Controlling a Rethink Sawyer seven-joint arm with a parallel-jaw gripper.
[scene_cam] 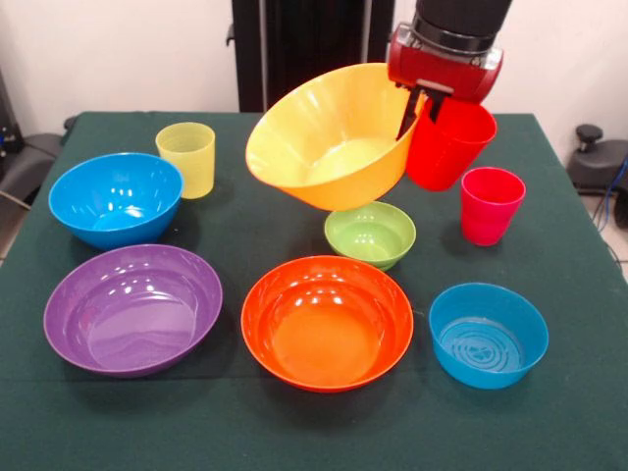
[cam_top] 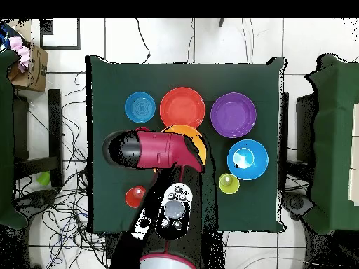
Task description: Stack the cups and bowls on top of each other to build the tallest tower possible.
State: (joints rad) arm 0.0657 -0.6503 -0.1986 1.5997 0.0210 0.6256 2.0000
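Note:
My gripper (scene_cam: 414, 110) is shut on the rim of the large yellow-orange bowl (scene_cam: 329, 137) and holds it tilted above the table, over the small light green bowl (scene_cam: 370, 234). The red cup (scene_cam: 449, 145) hangs on the gripper's finger, with the magenta-pink cup (scene_cam: 491, 204) to its right. The yellow cup (scene_cam: 186, 157) stands at the far left. The wide purple bowl (scene_cam: 132, 307), the wide orange-red bowl (scene_cam: 327, 321) and two blue bowls (scene_cam: 115, 198) (scene_cam: 488, 334) sit on the table. The orange cup is out of view. In the overhead view the arm (cam_top: 158, 150) covers part of the yellow-orange bowl (cam_top: 196, 139).
The table is covered with a dark green cloth (scene_cam: 294, 432). The robot's black pedestal (scene_cam: 294, 49) stands at the far edge. Side tables and cables on the floor surround the table (cam_top: 270, 84) in the overhead view.

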